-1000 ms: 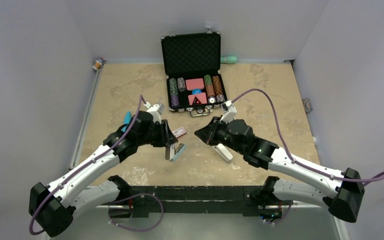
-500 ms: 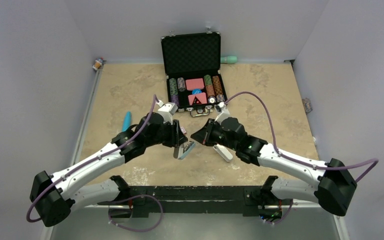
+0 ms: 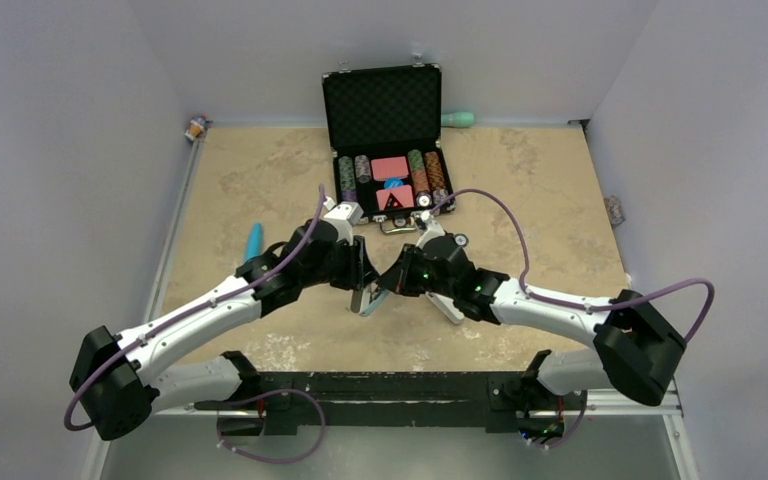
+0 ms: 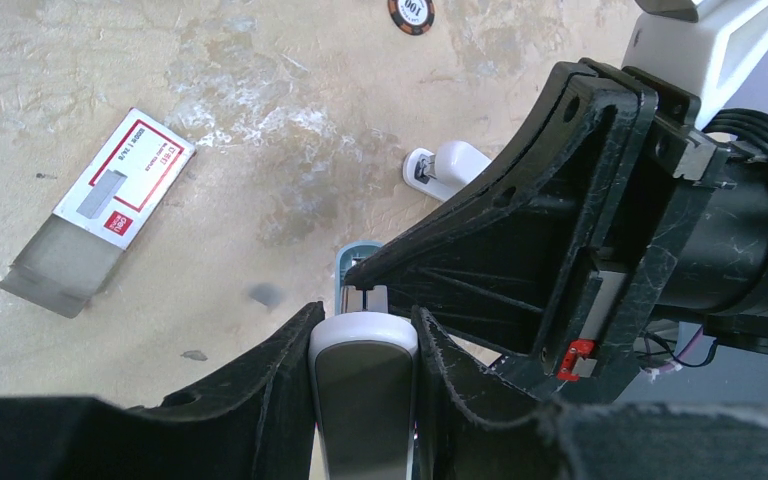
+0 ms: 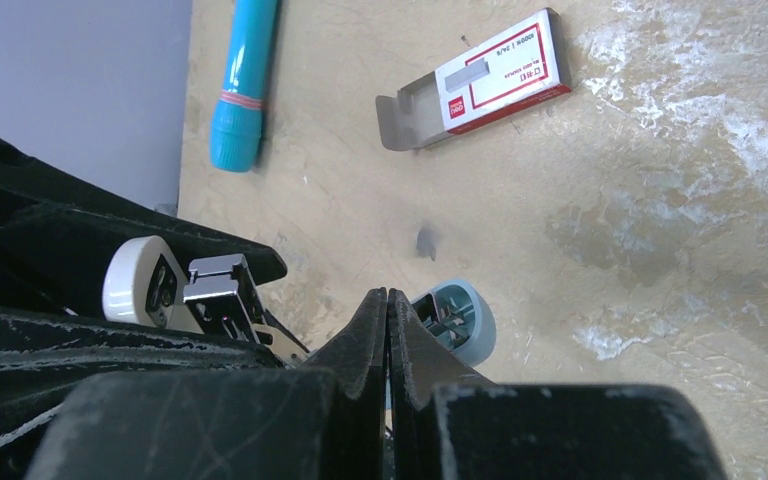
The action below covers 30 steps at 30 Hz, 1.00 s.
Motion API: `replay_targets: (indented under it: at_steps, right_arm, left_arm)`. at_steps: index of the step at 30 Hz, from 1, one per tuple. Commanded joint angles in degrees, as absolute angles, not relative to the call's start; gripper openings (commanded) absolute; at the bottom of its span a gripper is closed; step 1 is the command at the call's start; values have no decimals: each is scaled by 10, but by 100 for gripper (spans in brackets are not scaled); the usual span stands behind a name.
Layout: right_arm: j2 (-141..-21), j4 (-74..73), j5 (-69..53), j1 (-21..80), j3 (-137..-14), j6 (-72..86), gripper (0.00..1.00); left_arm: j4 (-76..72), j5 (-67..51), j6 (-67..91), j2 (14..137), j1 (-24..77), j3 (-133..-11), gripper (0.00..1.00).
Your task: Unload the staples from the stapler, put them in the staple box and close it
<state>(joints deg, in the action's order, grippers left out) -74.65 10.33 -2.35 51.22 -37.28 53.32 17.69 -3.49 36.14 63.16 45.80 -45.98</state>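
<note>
My left gripper (image 3: 363, 281) is shut on the stapler (image 3: 371, 299), held well above the table. In the left wrist view its jaws (image 4: 365, 312) clamp the stapler's white and grey top (image 4: 363, 375). The light blue base (image 4: 357, 256) shows beyond. The stapler hangs open in the right wrist view: white top (image 5: 140, 280) and chrome magazine (image 5: 216, 287) on the left, blue base (image 5: 457, 318) on the right. My right gripper (image 5: 387, 295) is shut, nothing visible in it, its tip between magazine and base. It meets the stapler in the top view (image 3: 391, 284).
An open red and white staple box (image 4: 112, 203) lies on the table, also in the right wrist view (image 5: 490, 78). A second white stapler (image 3: 448, 306) lies under the right arm. A blue flashlight (image 3: 252, 240) lies left. An open poker chip case (image 3: 385, 130) stands behind.
My left arm has carried the stapler to the right, towards the middle. My right gripper has moved left and closed in until its tip reached the open stapler.
</note>
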Motion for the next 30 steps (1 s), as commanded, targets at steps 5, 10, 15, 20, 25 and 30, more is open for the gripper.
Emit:
replay_targets:
  at_steps: [5, 10, 15, 20, 25, 30]
  right_arm:
    - [-768, 136, -30, 510, -379, 522, 0]
    - [-772, 141, -33, 509, -370, 524, 0]
    - [-775, 146, -38, 510, -359, 526, 0]
    - [-778, 159, -49, 511, -343, 534, 0]
    - [-774, 167, -55, 516, -325, 540, 0]
    - [-760, 167, -55, 521, -307, 548, 0]
  left_arm:
    - [159, -15, 353, 641, 459, -501, 0]
    - [181, -2, 351, 667, 460, -523, 0]
    - [178, 9, 352, 679, 459, -529, 0]
    - [186, 22, 347, 688, 459, -546, 0]
    - [199, 31, 337, 693, 458, -567, 0]
    - [208, 36, 328, 697, 457, -583, 0]
